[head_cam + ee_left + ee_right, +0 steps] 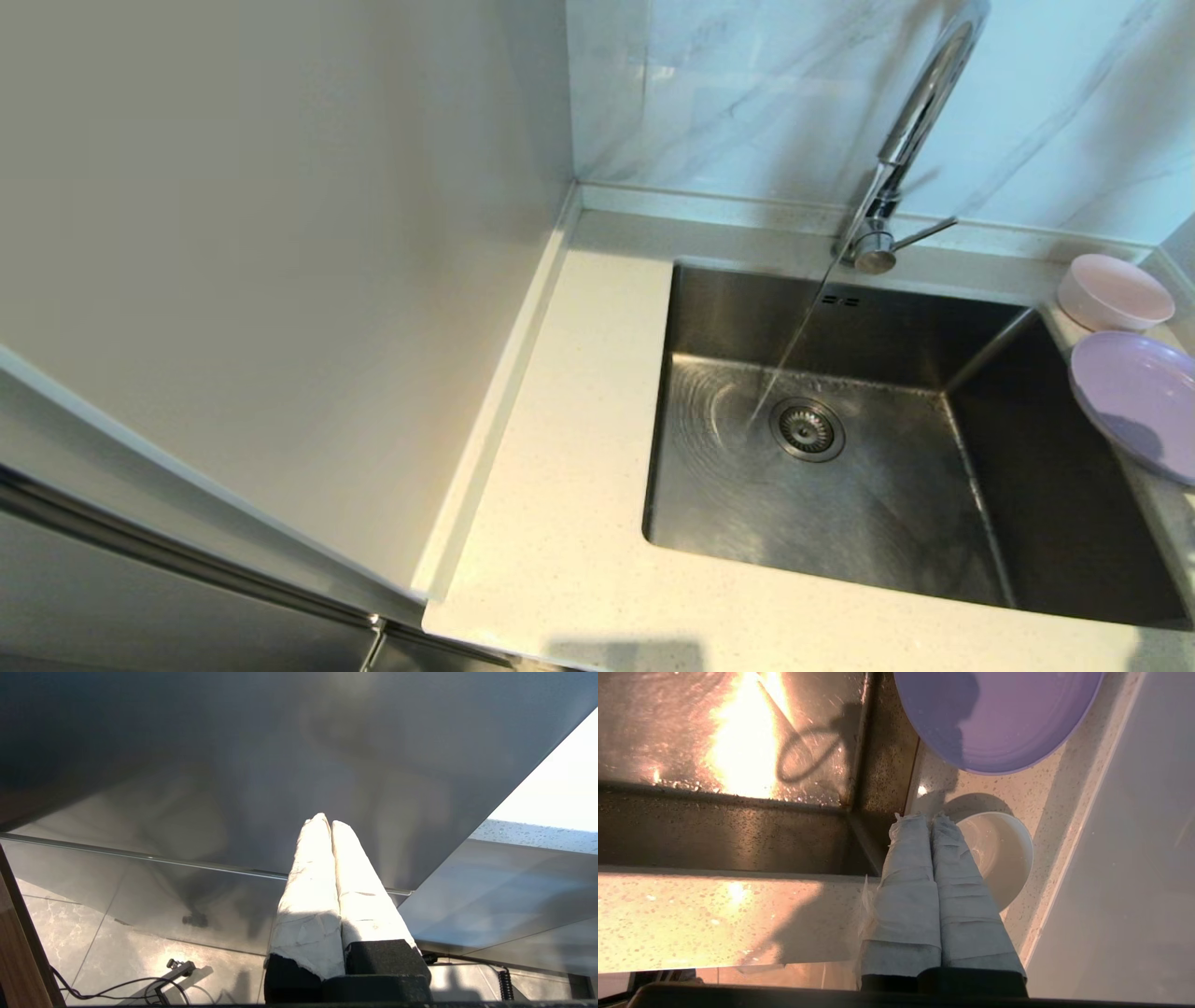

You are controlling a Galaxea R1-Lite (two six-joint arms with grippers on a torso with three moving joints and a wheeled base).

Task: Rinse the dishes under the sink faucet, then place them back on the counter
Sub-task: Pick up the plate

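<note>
- Dishes — pink bowl (1115, 292) and lilac plate (1137, 399) rest upright on counter (560, 523), right of sink (840, 467); plate overhangs basin.
- Faucet (910, 131) leans right; water runs.
- Right gripper (930, 819) clenched above bowl; left gripper (325, 820) clenched, empty.

Water runs from the faucet (910, 131) into the sink (868, 485) just beside its drain strainer (807, 429), while on the counter (569, 523) at the sink's right the pink bowl (1114, 292) and lilac plate (1137, 401) sit side by side, the plate's rim overhanging the basin.
</note>
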